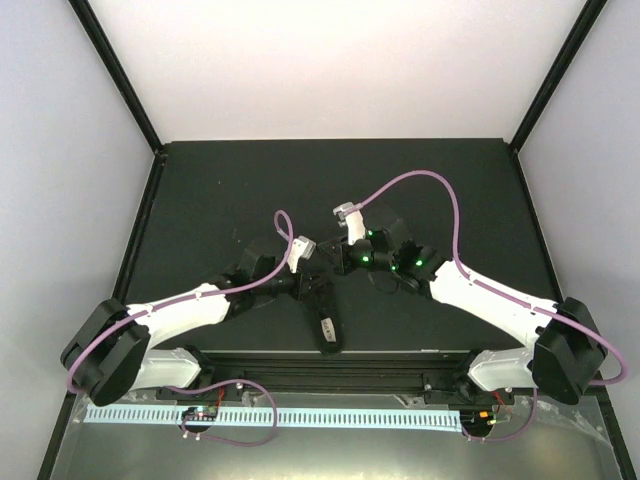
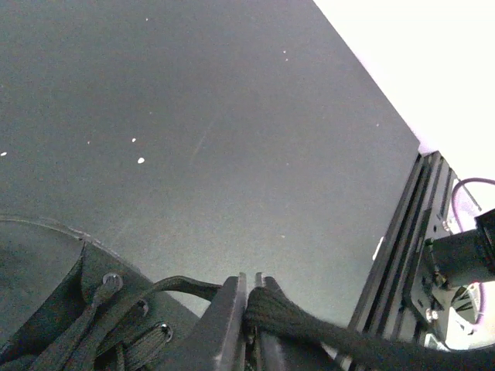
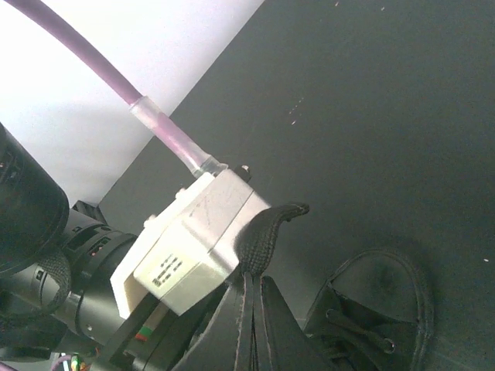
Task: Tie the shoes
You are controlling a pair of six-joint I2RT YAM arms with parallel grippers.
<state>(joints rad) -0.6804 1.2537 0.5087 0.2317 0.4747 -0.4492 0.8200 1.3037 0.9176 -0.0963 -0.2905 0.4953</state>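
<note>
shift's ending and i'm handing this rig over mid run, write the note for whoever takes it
Grippers: left gripper shut on a lace; right gripper shut on a lace end.
Things: the shoe lies on the table near its front edge, between the two arms.
Done: a lace pinched in each gripper.
Left: cross, knot and tighten; no bow shows yet.
</note>
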